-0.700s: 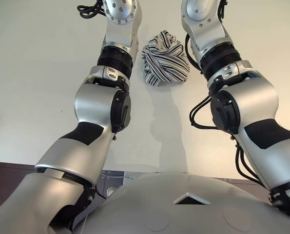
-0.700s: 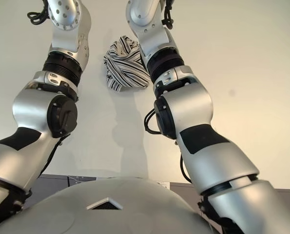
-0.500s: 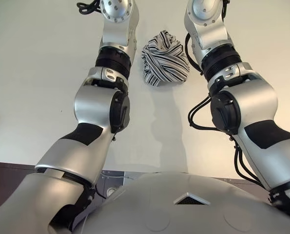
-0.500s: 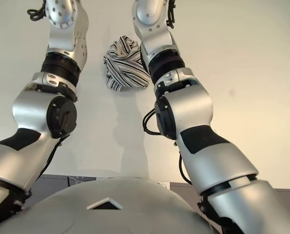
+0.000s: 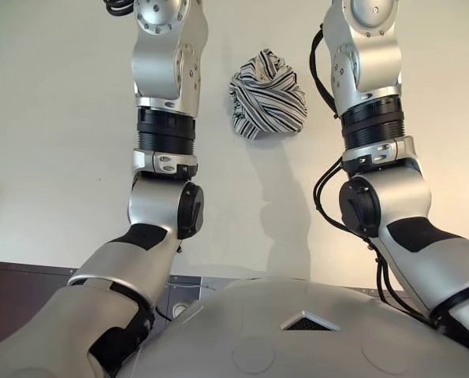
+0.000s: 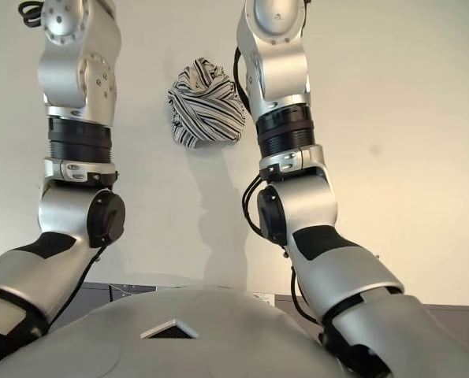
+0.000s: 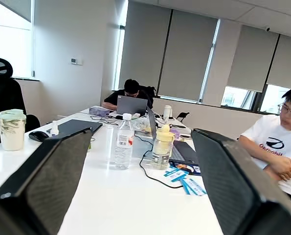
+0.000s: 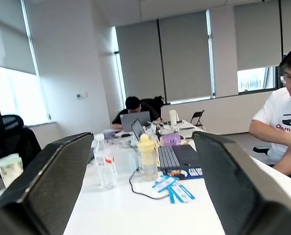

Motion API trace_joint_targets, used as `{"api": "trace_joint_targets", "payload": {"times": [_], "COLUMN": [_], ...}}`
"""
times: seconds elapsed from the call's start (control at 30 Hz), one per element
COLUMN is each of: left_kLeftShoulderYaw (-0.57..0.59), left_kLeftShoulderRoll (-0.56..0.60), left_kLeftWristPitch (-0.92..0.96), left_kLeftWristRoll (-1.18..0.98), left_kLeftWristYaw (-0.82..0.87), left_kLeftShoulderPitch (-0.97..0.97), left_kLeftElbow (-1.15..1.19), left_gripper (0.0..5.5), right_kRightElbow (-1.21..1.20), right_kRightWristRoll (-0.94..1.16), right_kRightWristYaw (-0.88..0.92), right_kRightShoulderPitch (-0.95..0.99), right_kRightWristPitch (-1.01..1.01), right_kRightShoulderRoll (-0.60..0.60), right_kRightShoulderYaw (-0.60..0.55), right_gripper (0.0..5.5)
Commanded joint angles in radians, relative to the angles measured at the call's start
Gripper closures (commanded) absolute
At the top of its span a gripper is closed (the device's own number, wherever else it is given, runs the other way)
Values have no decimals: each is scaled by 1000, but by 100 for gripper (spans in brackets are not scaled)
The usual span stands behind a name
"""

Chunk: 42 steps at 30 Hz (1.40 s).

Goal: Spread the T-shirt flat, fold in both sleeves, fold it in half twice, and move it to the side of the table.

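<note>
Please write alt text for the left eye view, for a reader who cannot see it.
A striped T-shirt lies bunched in a ball on a white table, not yet spread flat. The robot's left arm and right arm extend forward on either side of it, neither touching it.

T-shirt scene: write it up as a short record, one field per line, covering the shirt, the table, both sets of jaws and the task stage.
T-shirt: black-and-white striped, crumpled into a ball
Location: on the white table, between the two arms
Left jaws: open, nothing between them, not on the shirt
Right jaws: open, nothing between them, not on the shirt
Task stage: shirt not yet spread flat; no fold made
</note>
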State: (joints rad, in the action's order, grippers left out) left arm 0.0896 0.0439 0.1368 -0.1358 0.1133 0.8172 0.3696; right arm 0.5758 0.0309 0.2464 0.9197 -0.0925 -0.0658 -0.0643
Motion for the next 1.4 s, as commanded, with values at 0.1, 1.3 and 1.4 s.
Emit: {"api": "trace_joint_targets", "payload": {"times": [0.1,1.3,1.4], "left_kLeftShoulderYaw": [-38,-345,-208], "left_kLeftShoulderRoll": [-2,545,507], "left_kLeftWristPitch": [142,463,468], "left_kLeftWristRoll": [70,18,-187], "left_kLeftWristYaw": [40,-660,-714], "left_kLeftShoulderPitch": [-121,-1277,-1150], "left_kLeftElbow": [-102,-785,-951], "left_gripper": [175,175,175], "right_kRightElbow": [-177,-1060,-878], "right_kRightWristRoll": [-82,155,143], "right_kRightWristYaw": [-29,-1133,-1004], "right_kRightShoulderPitch": [-183,-934,-670], "right_kRightWristPitch": [24,626,647], "right_kRightShoulderRoll": [-1,825,624], "right_kRightShoulderYaw": [82,198,234], "right_gripper": [176,176,176]}}
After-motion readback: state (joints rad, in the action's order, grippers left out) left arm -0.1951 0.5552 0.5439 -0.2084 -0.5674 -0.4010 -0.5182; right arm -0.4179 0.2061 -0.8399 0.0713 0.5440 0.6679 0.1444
